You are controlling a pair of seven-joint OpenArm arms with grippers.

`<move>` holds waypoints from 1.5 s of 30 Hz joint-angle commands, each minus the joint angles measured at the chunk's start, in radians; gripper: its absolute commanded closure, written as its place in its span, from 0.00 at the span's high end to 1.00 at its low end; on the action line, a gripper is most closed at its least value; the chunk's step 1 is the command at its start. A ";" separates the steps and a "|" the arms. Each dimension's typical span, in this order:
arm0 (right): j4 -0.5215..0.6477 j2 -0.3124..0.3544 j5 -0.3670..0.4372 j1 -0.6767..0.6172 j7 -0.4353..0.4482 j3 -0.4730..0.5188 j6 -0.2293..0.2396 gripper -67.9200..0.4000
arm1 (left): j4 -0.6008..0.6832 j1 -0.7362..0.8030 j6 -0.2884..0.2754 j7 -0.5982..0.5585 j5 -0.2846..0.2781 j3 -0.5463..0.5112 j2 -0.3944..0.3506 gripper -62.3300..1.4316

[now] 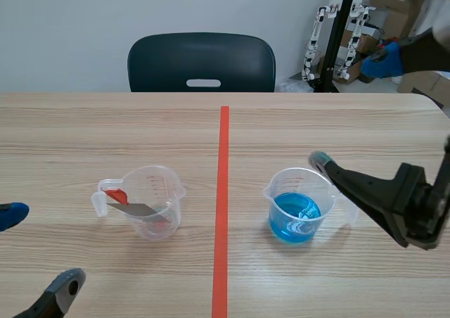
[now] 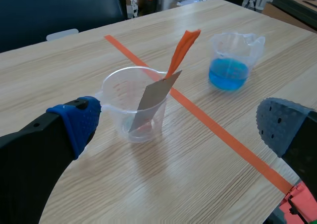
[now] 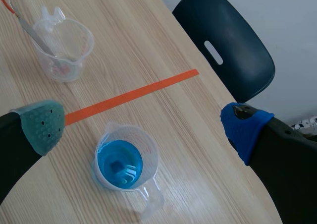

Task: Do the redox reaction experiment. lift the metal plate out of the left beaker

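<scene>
Your left gripper (image 2: pixel 181 125) is released, pads spread wide with nothing between them. Just ahead of it stands the left beaker (image 2: pixel 119 92). The metal plate (image 2: pixel 151 97) is inside, leaning on the rim, with an orange-red strip (image 2: pixel 182 48) rising from its top. Your right gripper (image 3: pixel 143 127) is also released, and the beaker of blue liquid (image 3: pixel 148 152) sits lower down, not yet between its fingers, ungrasped.

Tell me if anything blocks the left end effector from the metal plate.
Nothing visible does. The open left end effector sits short of the beaker, only bare table between; the plate leans out above the rim.
</scene>
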 commanded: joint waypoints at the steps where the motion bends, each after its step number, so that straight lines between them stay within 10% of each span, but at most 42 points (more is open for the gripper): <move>1: -0.012 0.005 0.000 0.044 0.019 -0.027 -0.002 1.00 | -0.024 0.000 0.016 -0.056 -0.040 0.022 0.002 1.00; 11: -0.148 0.004 -0.076 0.288 0.026 -0.311 0.039 1.00 | -0.204 -0.005 0.137 -0.306 -0.050 0.153 0.008 1.00; 32: -0.373 -0.166 -0.320 0.632 0.071 -0.733 0.046 1.00 | -0.466 -0.005 0.196 -0.615 -0.079 0.192 0.103 1.00; 45: -0.511 -0.288 -0.338 0.850 0.076 -1.000 0.053 1.00 | -0.471 -0.002 0.352 -0.691 0.113 0.192 0.128 1.00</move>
